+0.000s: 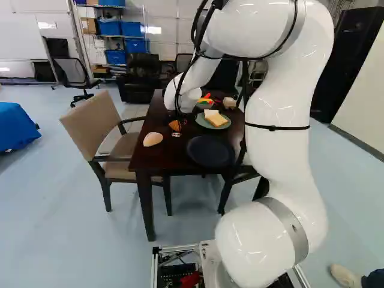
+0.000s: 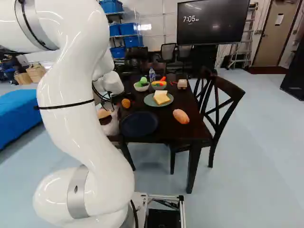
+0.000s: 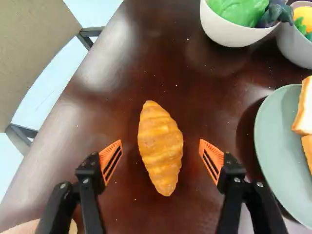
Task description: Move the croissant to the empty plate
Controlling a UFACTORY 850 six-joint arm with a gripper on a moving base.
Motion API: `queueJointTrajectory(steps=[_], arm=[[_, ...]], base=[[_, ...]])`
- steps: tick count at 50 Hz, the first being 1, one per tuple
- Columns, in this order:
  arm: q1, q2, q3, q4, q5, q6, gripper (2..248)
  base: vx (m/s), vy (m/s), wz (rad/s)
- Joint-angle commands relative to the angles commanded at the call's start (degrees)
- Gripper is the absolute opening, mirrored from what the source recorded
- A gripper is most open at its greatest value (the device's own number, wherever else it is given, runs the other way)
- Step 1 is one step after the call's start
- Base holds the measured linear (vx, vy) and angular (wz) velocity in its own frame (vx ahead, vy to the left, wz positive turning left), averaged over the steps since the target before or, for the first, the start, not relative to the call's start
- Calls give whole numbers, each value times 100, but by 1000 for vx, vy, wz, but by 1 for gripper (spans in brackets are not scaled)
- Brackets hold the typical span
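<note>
Dark, glossy table [image 3: 97,112] underlies the croissant [image 3: 161,148], seen between the gripper's [image 2: 110,99] parted fingers, apart from both orange pads [image 3: 111,160]. Near it sits a green plate [image 3: 273,136] bearing bread [image 2: 161,97]; the empty navy plate [image 2: 138,124] lies closer to the base.

I see the white arm [image 1: 279,114] rise from its lowest joint [image 1: 258,246], bend high and reach ahead. The black gripper [image 2: 110,101] points down, and its two orange-padded fingers [image 3: 111,158] stand wide apart.

bright indoor light leaves pale glare across the dark, glossy tabletop [image 3: 161,63].
</note>
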Motion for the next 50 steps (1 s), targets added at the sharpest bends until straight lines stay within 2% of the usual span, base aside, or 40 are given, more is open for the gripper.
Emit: queueJointTrajectory(steps=[2, 3, 8, 9, 13, 14, 18, 19, 23, 24, 29, 30, 34, 35, 50], arm=[[0, 0, 0, 0, 5, 0, 219], [0, 0, 0, 0, 8, 0, 208], [0, 0, 0, 0, 35, 0, 208], [0, 0, 0, 0, 42, 0, 196], [0, 0, 0, 0, 69, 0, 196], [0, 0, 0, 0, 73, 0, 184], [0, 0, 0, 0, 84, 0, 184], [0, 0, 0, 0, 84, 0, 171], [0, 0, 0, 0, 84, 0, 171], [0, 0, 0, 0, 84, 0, 159], [0, 0, 0, 0, 84, 0, 159], [0, 0, 0, 0, 84, 0, 147], [0, 0, 0, 0, 84, 0, 147], [0, 0, 0, 0, 84, 0, 135], [0, 0, 0, 0, 84, 0, 131]], base=[[0, 0, 0], [0, 0, 0], [0, 0, 0], [0, 0, 0], [0, 0, 0], [0, 0, 0], [0, 0, 0], [0, 0, 0], [0, 0, 0], [0, 0, 0], [0, 0, 0], [0, 0, 0], [0, 0, 0], [0, 0, 0], [0, 0, 0]])
